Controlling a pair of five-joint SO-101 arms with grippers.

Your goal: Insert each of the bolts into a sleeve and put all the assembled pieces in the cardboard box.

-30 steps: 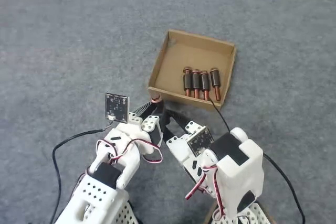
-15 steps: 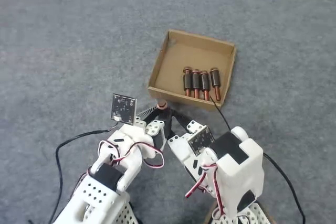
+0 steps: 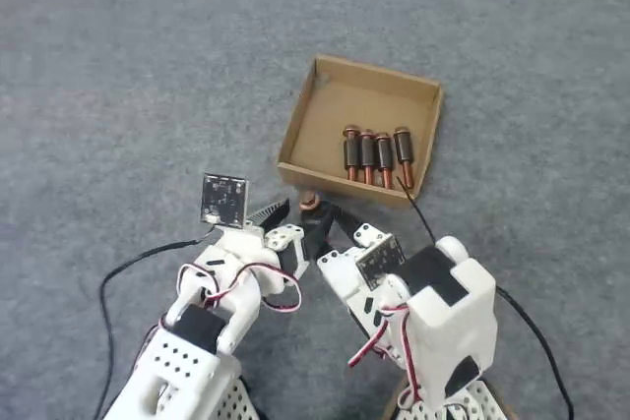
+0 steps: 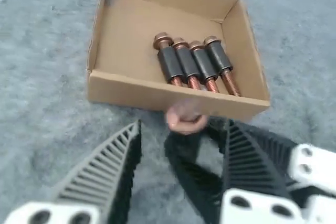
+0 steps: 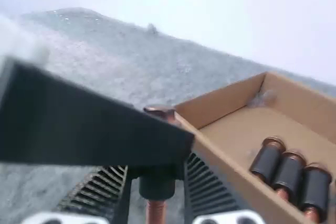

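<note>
One assembly is now carried by the right gripper (image 3: 313,215) alone. The left gripper (image 4: 183,125) has let go and drawn back, and its ribbed black jaws stand wide apart. Insertion appears complete for this piece, and only the transfer remains. The right jaws clamp a matt black cylindrical sleeve (image 5: 156,186) with the copper-coloured bolt (image 3: 308,203) through it, flanged head toward the cardboard box (image 3: 362,105) just beyond. Four assembled pieces (image 3: 376,152) lie side by side inside. A grey fibrous mat (image 3: 128,95) lies beneath.
</note>
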